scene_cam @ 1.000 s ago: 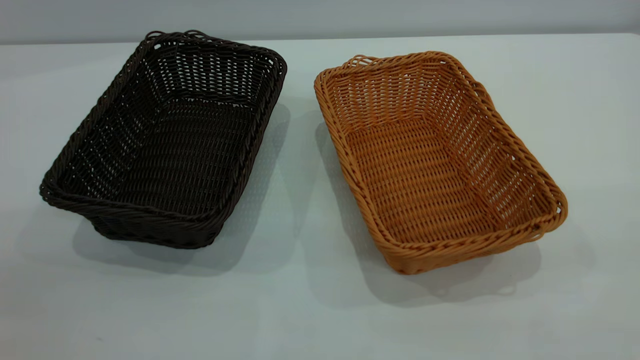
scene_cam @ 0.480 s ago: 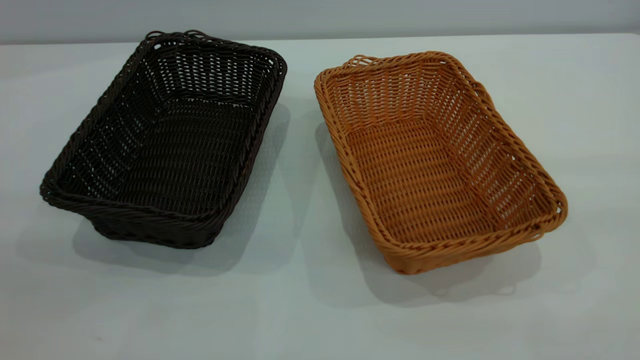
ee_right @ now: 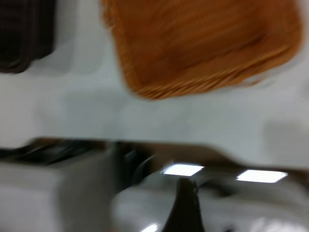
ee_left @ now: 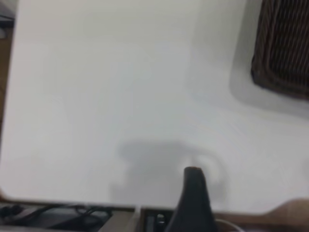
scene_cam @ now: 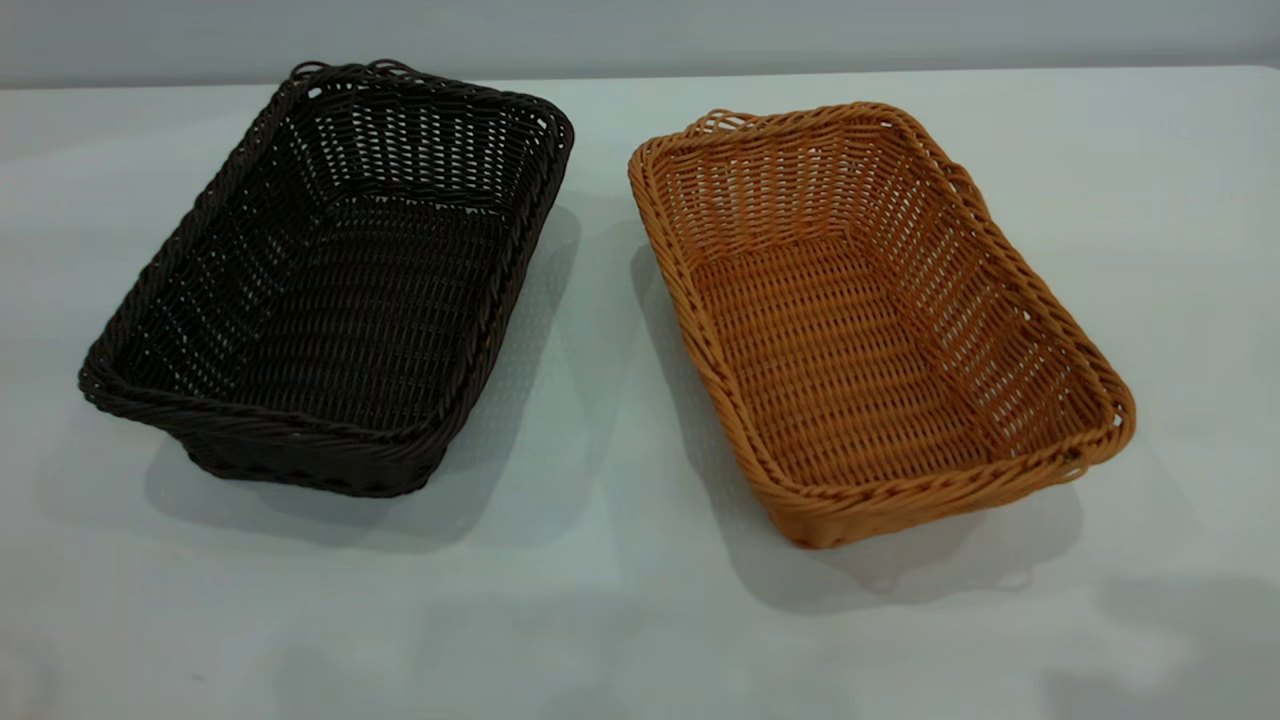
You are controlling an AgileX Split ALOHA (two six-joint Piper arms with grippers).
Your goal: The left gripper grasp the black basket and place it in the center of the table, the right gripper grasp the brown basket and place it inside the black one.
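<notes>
- Left gripper (ee_left: 194, 193): only one dark, near-black finger shows in its wrist view, narrow with a rounded tip (matte, no markings to be made out).
- Right gripper (ee_right: 182, 205): a single black finger shows, tapering to a slim point (heavily blurred).

Beyond the far edge we see a plain grey wall (scene_cam: 640, 35), and down below the near edge a tangle of dark cables (ee_left: 53, 212) on a brownish floor (ee_left: 289, 215), plus two bright light reflections (ee_right: 263, 175) on a blurred pale surface.
</notes>
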